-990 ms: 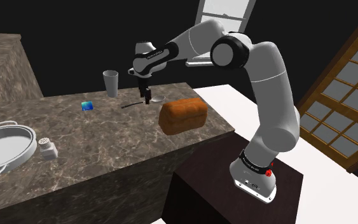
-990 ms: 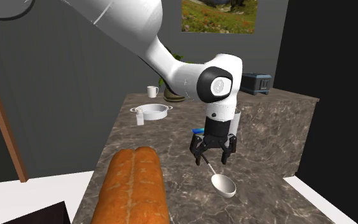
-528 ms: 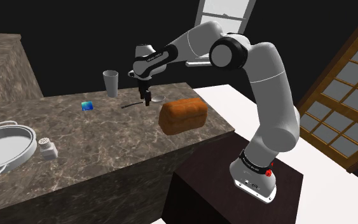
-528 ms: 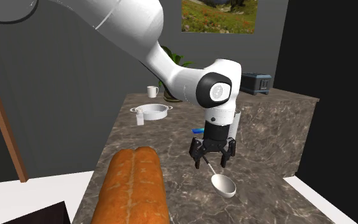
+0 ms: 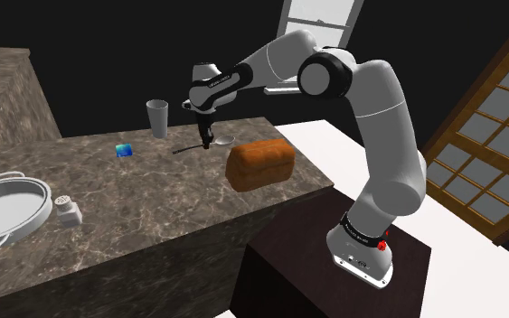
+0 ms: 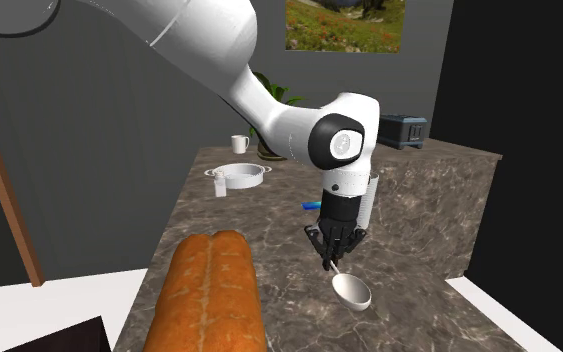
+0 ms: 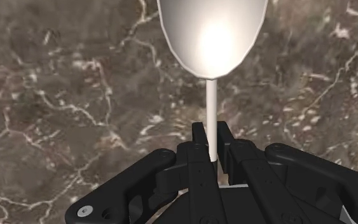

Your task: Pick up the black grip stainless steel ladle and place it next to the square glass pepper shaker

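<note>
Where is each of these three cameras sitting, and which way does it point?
Shoulder view: beside the stand, looking down over the counter; whole arm shows.
Second exterior view: at the counter's end behind the bread, looking along it; forearm and gripper show.
Wrist view: on the hand, looking down at the ladle; gripper shut on its stem.
Shared: both exterior views show bread, ladle and gripper.

A brown bread loaf (image 5: 260,163) is lying on the dark marble counter (image 5: 153,203). A pale tumbler (image 5: 157,117) is standing upright farther back, near a small blue item (image 5: 125,150). A shallow two-handled pan (image 5: 4,208) is sitting at the shoulder view's left edge. A landscape painting (image 6: 345,24) is hanging on the grey wall.
</note>
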Robot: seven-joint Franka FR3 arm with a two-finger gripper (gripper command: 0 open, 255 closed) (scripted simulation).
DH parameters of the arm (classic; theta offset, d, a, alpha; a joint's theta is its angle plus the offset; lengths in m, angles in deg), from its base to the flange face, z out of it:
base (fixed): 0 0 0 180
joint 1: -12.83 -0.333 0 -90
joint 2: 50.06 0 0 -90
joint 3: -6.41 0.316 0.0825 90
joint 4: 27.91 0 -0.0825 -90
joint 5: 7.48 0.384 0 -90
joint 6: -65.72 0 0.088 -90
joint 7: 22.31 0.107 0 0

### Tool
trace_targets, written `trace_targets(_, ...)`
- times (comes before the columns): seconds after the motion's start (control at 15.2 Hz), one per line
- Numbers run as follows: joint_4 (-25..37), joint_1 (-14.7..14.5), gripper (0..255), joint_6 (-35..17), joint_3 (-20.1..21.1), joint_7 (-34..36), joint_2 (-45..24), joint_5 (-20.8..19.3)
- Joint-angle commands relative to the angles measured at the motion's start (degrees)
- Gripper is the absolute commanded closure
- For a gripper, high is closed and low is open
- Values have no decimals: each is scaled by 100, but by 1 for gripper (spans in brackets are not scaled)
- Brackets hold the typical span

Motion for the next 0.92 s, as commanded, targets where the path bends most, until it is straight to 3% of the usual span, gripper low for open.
trace_targets(0.0, 0, 0, 255, 0, 0, 0, 0, 0)
trace_targets(0.86, 93, -5, 255, 524, -10, 18, 431, -15)
